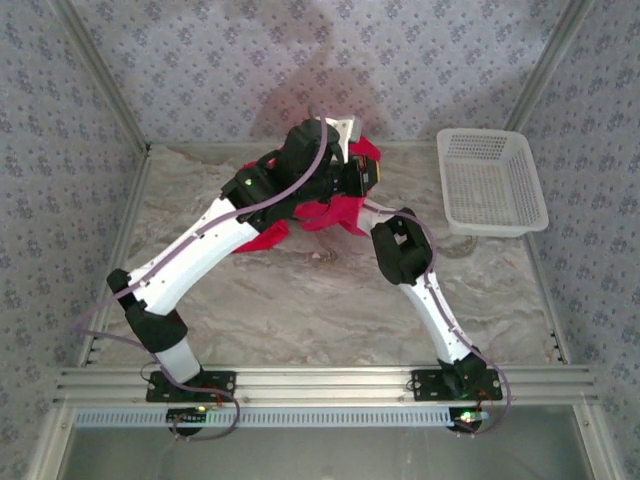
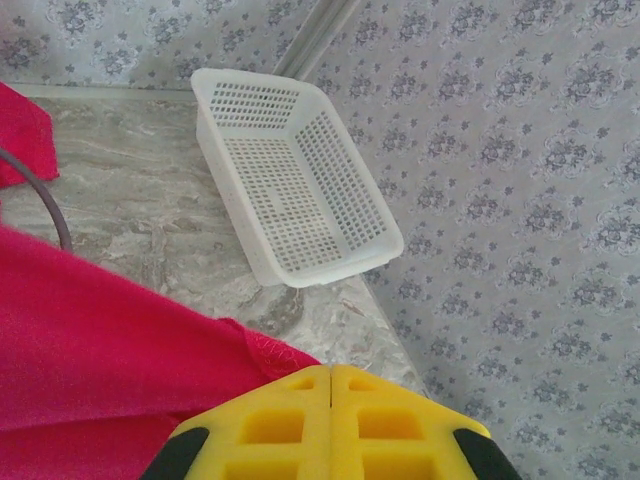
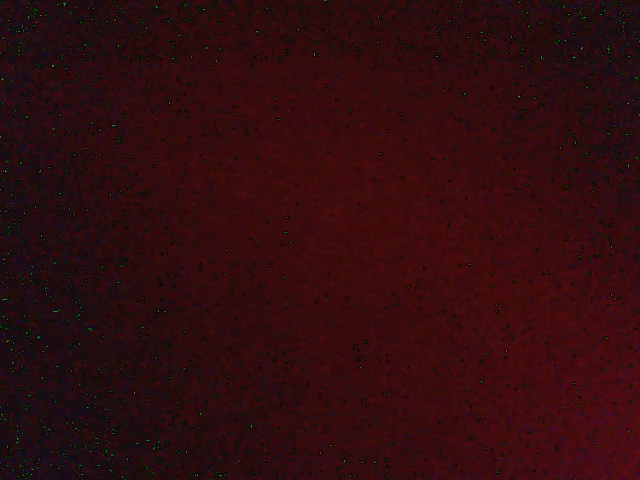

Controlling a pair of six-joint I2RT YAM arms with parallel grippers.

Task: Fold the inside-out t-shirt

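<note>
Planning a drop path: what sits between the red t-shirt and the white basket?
Only bare marbled tabletop separates the t-shirt from the basket, seen in the left wrist and top views.

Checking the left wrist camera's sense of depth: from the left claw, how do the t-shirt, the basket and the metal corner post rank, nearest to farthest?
1. The t-shirt, bottom left, right up against the left claw.
2. The basket, mid-frame, farther out.
3. The corner post, top of frame, behind the basket.
</note>
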